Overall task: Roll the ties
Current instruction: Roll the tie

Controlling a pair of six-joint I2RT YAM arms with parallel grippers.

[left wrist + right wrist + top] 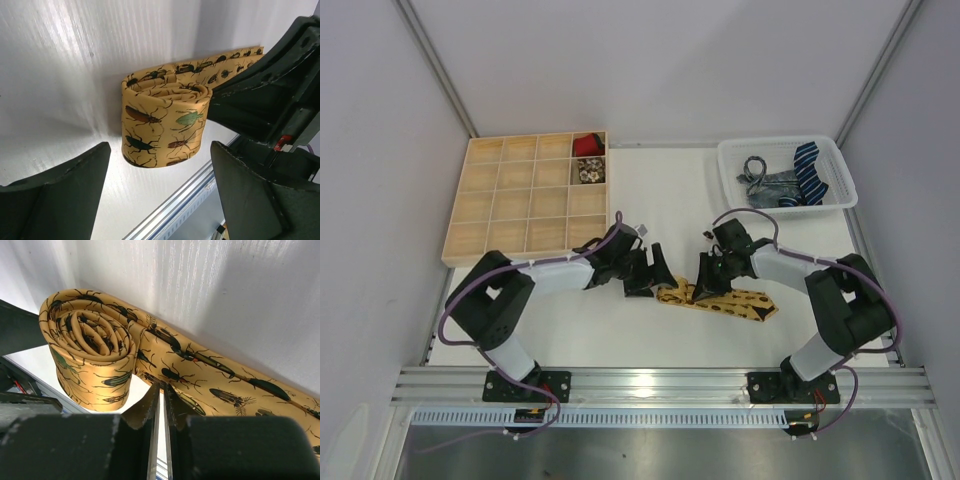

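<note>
A mustard-yellow tie [735, 303] printed with dark beetles lies on the white table between both arms. Its left end is wound into a roll [672, 293], which shows clearly in the right wrist view as the roll [92, 345] with the flat tail [225, 385] running off to the right. My left gripper [160, 150] is open, its fingers spread wide just short of the roll [162, 125], nothing between them. My right gripper [162, 386] is shut, its tips pinching the near edge of the flat tail right beside the roll.
A white basket [728, 165] at the back right holds a navy striped tie [810, 172] and a grey patterned tie [760, 182]. A wooden compartment box [520, 205] at the back left holds a red roll [586, 145] and a pale patterned roll [589, 171].
</note>
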